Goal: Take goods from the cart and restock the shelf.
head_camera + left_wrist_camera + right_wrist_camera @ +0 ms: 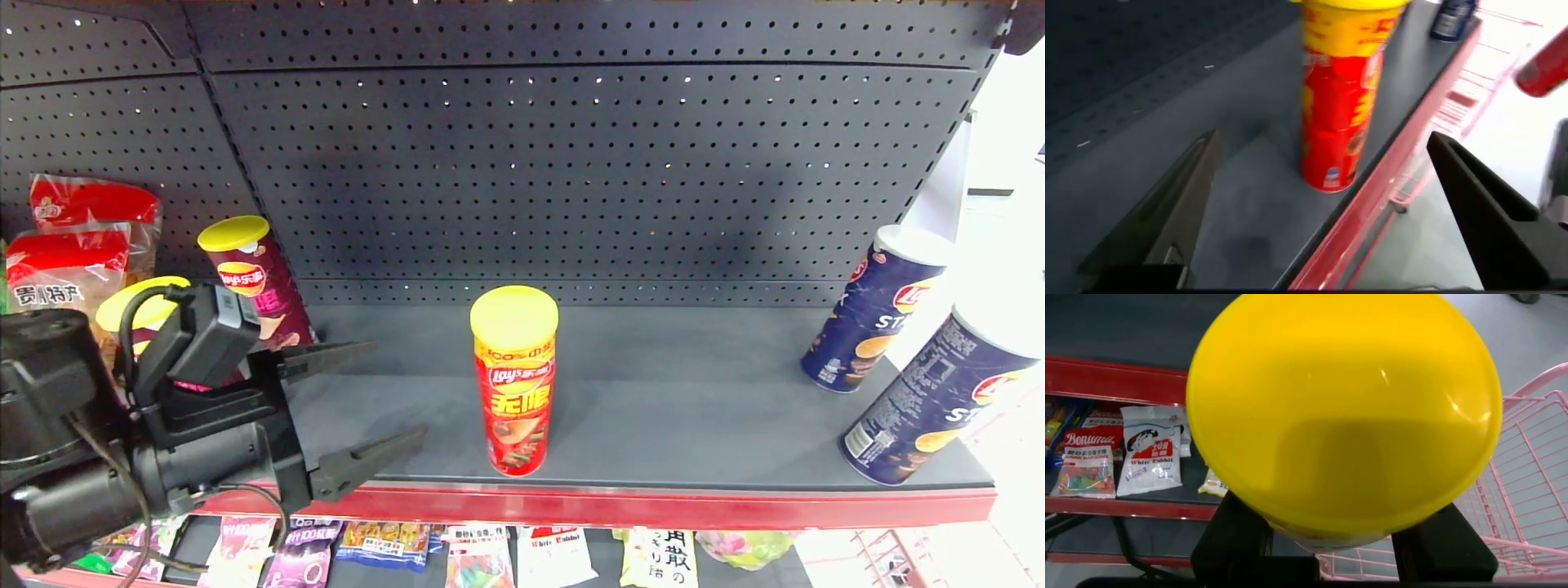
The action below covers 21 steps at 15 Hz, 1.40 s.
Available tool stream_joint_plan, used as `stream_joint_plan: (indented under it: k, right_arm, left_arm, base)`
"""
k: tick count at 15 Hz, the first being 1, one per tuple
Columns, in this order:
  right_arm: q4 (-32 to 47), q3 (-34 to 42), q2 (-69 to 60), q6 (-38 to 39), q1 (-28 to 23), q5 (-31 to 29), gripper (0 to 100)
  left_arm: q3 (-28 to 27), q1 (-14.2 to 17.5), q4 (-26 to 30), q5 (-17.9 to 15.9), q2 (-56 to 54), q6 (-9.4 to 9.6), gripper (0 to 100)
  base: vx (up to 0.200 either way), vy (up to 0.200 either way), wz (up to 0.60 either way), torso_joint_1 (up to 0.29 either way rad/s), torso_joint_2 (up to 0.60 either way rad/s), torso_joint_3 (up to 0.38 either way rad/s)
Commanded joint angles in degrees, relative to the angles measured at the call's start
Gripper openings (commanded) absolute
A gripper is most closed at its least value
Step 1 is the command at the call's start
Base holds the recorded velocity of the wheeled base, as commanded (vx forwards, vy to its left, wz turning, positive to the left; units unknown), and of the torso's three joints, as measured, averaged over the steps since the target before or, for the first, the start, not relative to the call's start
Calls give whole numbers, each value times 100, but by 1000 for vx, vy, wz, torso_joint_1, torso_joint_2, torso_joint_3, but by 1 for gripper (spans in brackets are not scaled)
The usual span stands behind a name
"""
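Dim shelf (694, 392), glaring right edge
Bright light from the right bleaches the nearer blue can (939, 400); the pegboard (571, 180) is dark. The red can (1341, 106) looks smeared in the left wrist view, and the yellow-lidded can (1343, 416) carries a soft highlight.

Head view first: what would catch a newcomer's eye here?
A red can with a yellow lid stands upright near the front edge of the shelf. The left gripper sits beside it, jaws wide open. In the right wrist view, the yellow top of a second can looms, the pink cart below.
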Motion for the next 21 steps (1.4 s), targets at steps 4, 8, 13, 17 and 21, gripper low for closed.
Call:
stream_joint_plan:
  k: [4,8,13,17,21]
  right_arm:
    - [4,10,15,7,131,17,0]
    - [4,-852,604,7,272,316,0]
    - [39,-3163,2995,-2,852,1617,0]
    - [48,-4332,4656,-11,2249,1661,0]
    - [-137,-4552,5948,-28,2610,1634,0]
  left_arm:
    - [278,-15,1311,1006,-1779,-8,100]
    - [85,56,4238,1770,-4161,-210,100]
    - [120,47,5917,2491,-5795,-439,100]
    - [172,47,6154,2658,-5945,-447,100]
    - [322,47,6154,2667,-6006,-439,100]
  base:
    - [0,0,0,0,0,0]
    - [0,0,0,0,0,0]
    - [0,0,0,0,0,0]
    - [0,0,0,0,0,0]
    - [0,0,0,0,0,0]
